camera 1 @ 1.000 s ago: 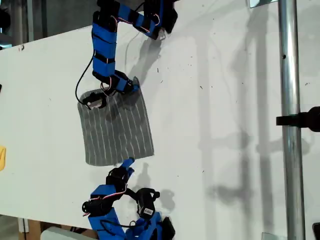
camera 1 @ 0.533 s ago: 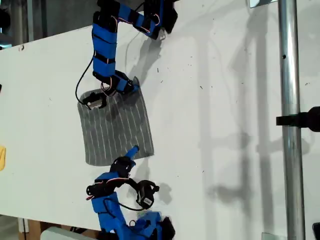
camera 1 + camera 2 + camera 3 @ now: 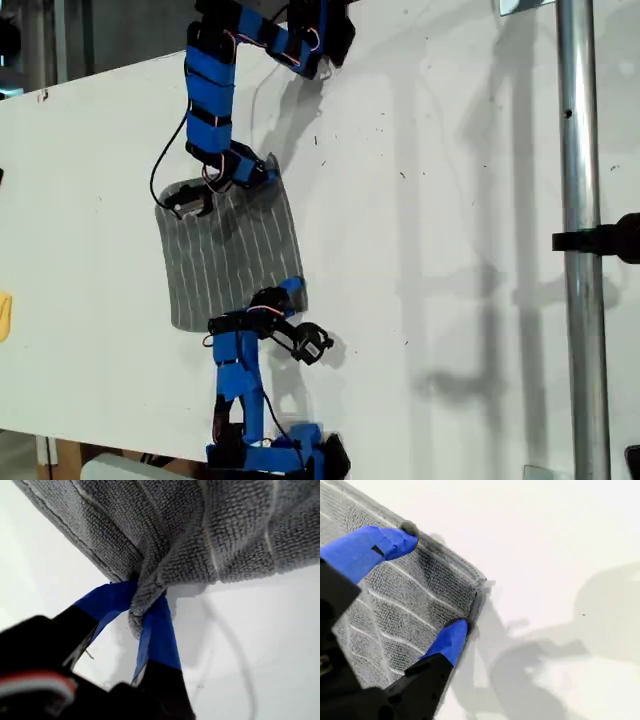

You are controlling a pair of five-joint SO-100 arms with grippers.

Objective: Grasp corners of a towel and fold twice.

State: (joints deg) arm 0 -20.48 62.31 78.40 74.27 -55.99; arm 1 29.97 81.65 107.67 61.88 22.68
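White tabletop (image 3: 450, 200) fills most of the exterior view, with one bare metal pole (image 3: 580, 150) running down at 3 o'clock and dark room clutter beyond the table's edge at 11 o'clock.

One towel (image 3: 225, 260), grey with thin pale stripes, lies flat at about 9 o'clock of the exterior view. My first gripper (image 3: 262, 172) is at the towel's 1 o'clock corner. Its wrist view shows the blue tips closed tight on that corner (image 3: 145, 605), with the cloth bunched into a small wad between them. My second gripper (image 3: 290, 292) is at the towel's 5 o'clock corner (image 3: 479, 582). Its jaws are spread wide, one tip resting on the cloth and the other at the hem, with nothing pinched yet.

The risk, as I judge it, lies with the open jaws. Pressed flat against the table, they may slide over the hem and close on air, or catch only a few loops of pile that slip free on the lift. If only one corner rises, the fold will skew or drag the whole cloth sideways. The first gripper's hold is small too, and a sharp pull could strip it out.

By count there are one towel, two arms, two grippers, one pole, and two corners being worked. The other two corners, at the towel's 7 and 11 o'clock, lie untouched.
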